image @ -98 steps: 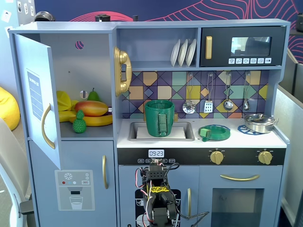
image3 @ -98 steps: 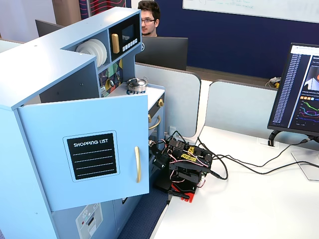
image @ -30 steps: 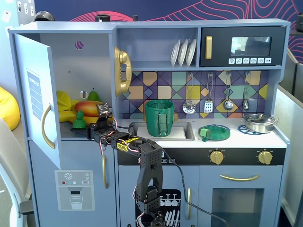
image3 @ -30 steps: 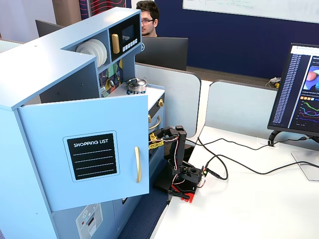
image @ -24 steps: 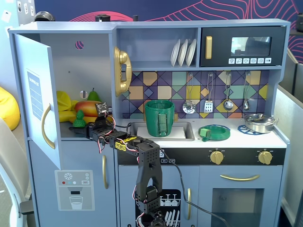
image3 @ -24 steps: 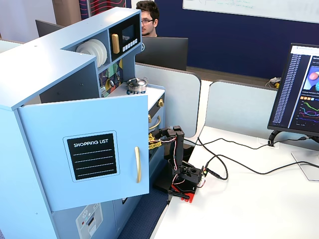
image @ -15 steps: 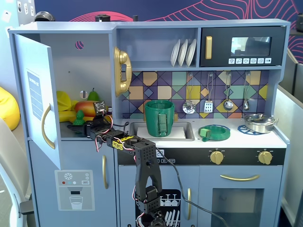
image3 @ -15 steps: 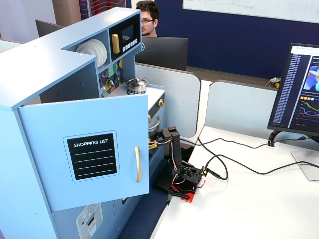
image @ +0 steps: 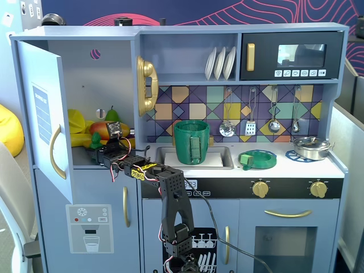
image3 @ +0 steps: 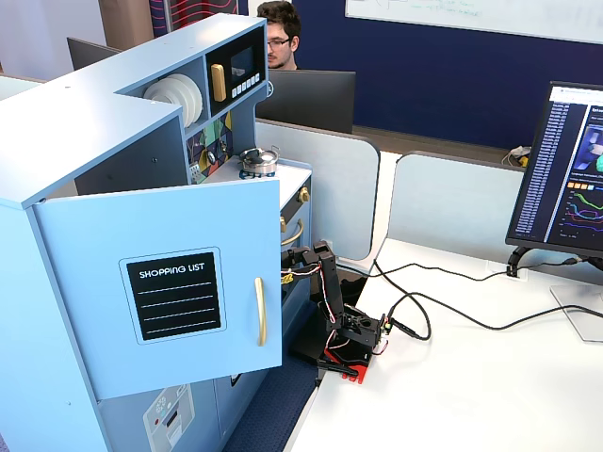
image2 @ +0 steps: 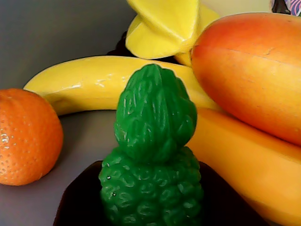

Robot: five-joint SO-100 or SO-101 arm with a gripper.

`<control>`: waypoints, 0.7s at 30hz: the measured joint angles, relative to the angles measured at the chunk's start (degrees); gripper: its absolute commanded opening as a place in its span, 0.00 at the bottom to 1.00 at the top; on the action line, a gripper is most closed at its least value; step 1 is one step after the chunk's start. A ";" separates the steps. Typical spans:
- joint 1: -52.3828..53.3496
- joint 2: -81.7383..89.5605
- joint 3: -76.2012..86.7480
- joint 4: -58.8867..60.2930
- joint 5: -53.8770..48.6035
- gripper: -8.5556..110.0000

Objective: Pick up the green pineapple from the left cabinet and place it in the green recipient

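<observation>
The green pineapple (image2: pixel 153 160) fills the middle of the wrist view, crown pointing away, with my gripper's (image2: pixel 153 209) dark jaws tight against both sides of its body. In a fixed view the pineapple (image: pixel 95 140) shows as a small green shape on the shelf of the open left cabinet (image: pixel 85 85), and my gripper (image: pixel 102 149) reaches in at it. The cabinet door (image: pixel 42 114) is swung open. The tall green recipient (image: pixel 191 141) stands in the sink. In the other fixed view the open door (image3: pixel 160 282) hides the gripper.
An orange (image2: pixel 26 136), a banana (image2: pixel 89 80) and a mango (image2: pixel 254 66) crowd close round the pineapple. A flat green dish (image: pixel 257 158) lies on the counter beside the sink, a steel pot (image: pixel 311 147) farther right. The arm's base (image3: pixel 353 339) stands on the white table.
</observation>
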 measured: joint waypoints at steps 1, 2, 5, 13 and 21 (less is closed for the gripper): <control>-0.09 1.14 0.26 0.88 -0.70 0.07; -0.26 2.81 1.23 2.02 -1.93 0.07; -1.14 11.78 7.03 6.06 -7.29 0.07; -0.88 45.62 22.50 25.05 -18.63 0.07; 13.01 65.57 21.97 46.85 -20.04 0.07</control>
